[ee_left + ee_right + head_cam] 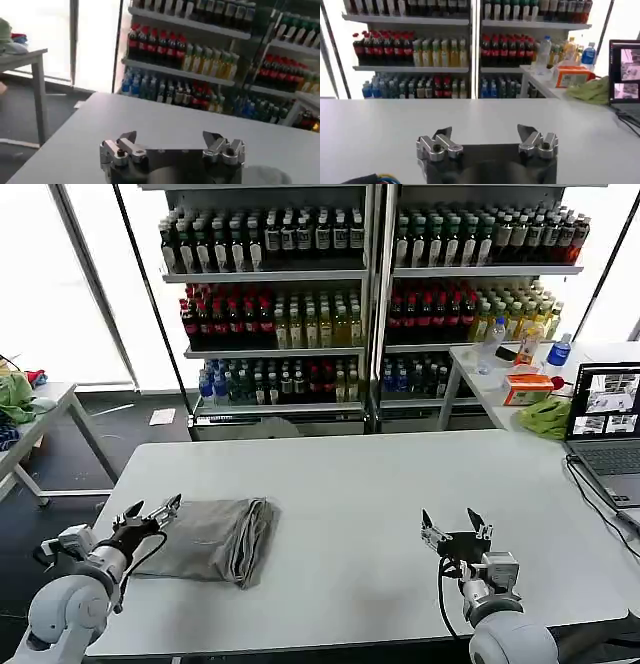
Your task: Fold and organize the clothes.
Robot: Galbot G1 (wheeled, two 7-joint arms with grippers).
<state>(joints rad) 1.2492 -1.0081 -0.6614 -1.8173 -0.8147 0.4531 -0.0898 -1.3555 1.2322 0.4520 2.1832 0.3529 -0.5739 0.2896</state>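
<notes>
My left gripper [153, 510] is raised over the near left part of the wide white rectangular table [370, 484], its dark fingers spread apart and holding nothing. Its tips sit just beside the left edge of the light grey cotton shirt [212, 539], which lies folded into a thick bundle on the tabletop, its layered folds bunched along the right side. My fingertips do not touch the cloth but hover clear of it. From my left wrist, the same gripper [172, 142] shows both jaws parted, with bare table between them.

Further right, well apart from the shirt, my right gripper [455, 528] is raised over the near right part of the table, fingers pointing forward and released, gripping nothing. My right wrist view shows that gripper [487, 136] with its jaws likewise wide.

At the table's right edge sits an open grey laptop [606, 434] with its screen lit. Beyond it, a crumpled bright green cloth [545, 417] lies on a white side table. Tall shelves of coloured drink bottles [360, 294] stand behind everything.
</notes>
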